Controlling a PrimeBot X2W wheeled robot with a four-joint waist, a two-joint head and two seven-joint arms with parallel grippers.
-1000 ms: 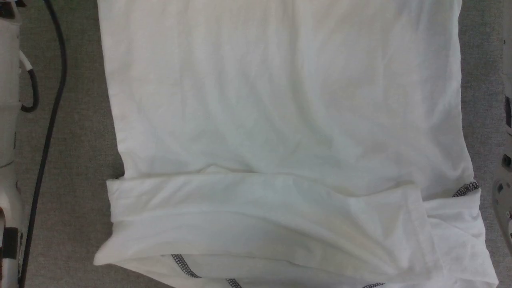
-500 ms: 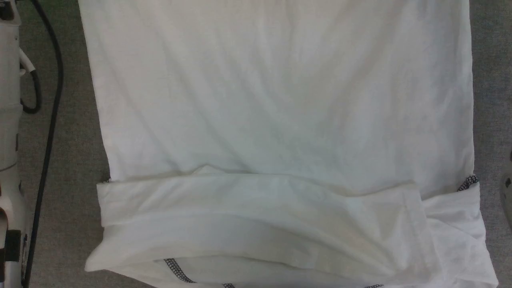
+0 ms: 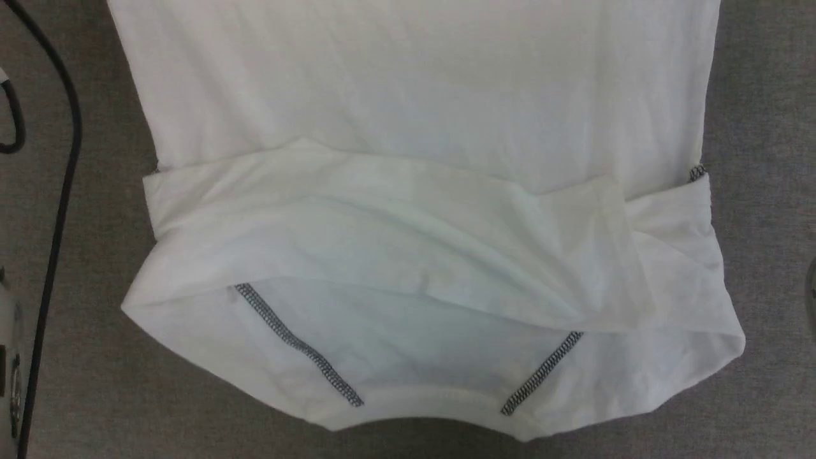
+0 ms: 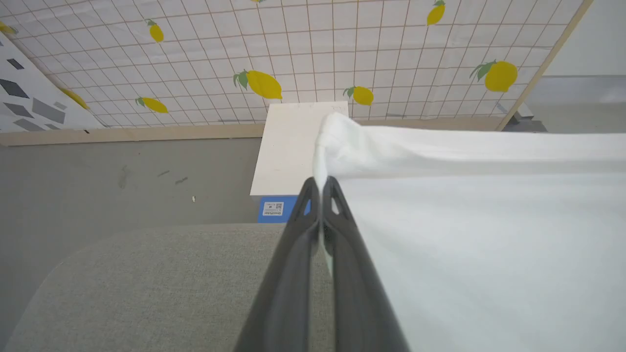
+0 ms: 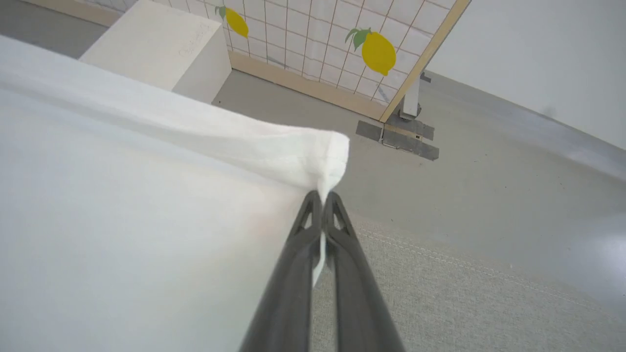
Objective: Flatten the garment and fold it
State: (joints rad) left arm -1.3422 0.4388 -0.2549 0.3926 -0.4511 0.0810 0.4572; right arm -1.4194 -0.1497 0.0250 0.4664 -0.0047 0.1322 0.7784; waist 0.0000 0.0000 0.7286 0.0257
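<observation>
Large white thin-knit shirt with dark grey zigzag seam stitching [image 3: 414, 95] lies spread on the grey fabric-covered bench [image 3: 108, 382], collar end nearest the robot, body running away toward the top of the head view. Body mostly smooth, soft creases only. A sleeve layer is folded across the chest, rumpled and slanting, and two raglan seams show below it near the neckband. Judged progress: flattening about done, sleeves in, main body fold not yet made, likely the far end over toward the collar. Left tool [image 4: 321, 183] is closed tight, pinching one far corner of the shirt, cloth bunched at the tips and raised off the bench. Right tool [image 5: 322, 198] is closed the same way on the other far corner. Beyond the bench: rigid white box [image 5: 151, 49] on the floor, lemon-print grid panel [image 4: 342, 49], black cable [image 3: 57, 223] at the robot's left.
</observation>
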